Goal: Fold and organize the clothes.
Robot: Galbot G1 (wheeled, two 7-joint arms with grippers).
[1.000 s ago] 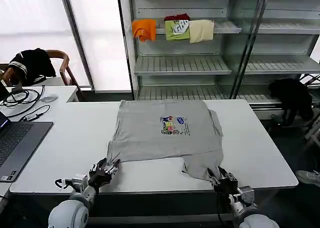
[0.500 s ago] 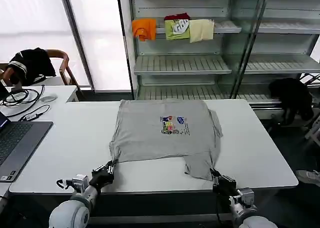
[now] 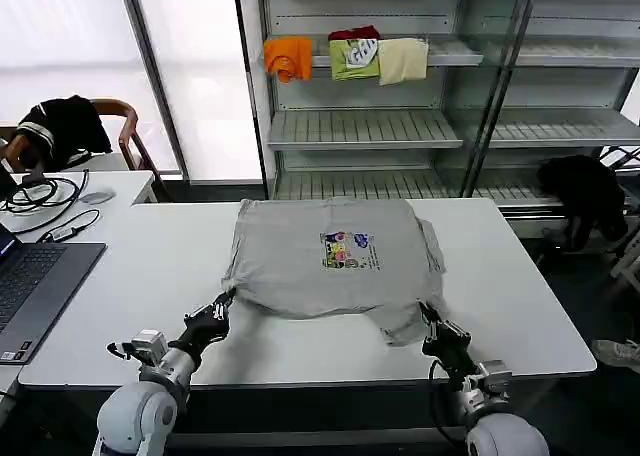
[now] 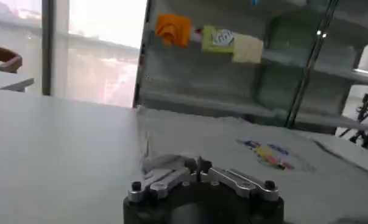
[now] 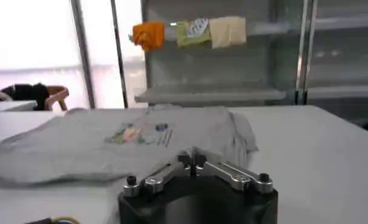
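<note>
The shirt (image 3: pixel 333 258) lies print side up, so its underside and whatever is folded beneath stay hidden. Its print (image 3: pixel 347 251) is too small to read. At the near hem, the left gripper (image 3: pixel 222 307) and right gripper (image 3: pixel 428 317) cover the corners they pinch; in the left wrist view the fingertips (image 4: pixel 197 164) hide the cloth between them. The laptop (image 3: pixel 35 281) is cut off by the head view's left edge. The shelf clothes (image 3: pixel 352 56) are folded, their shapes unclear.
</note>
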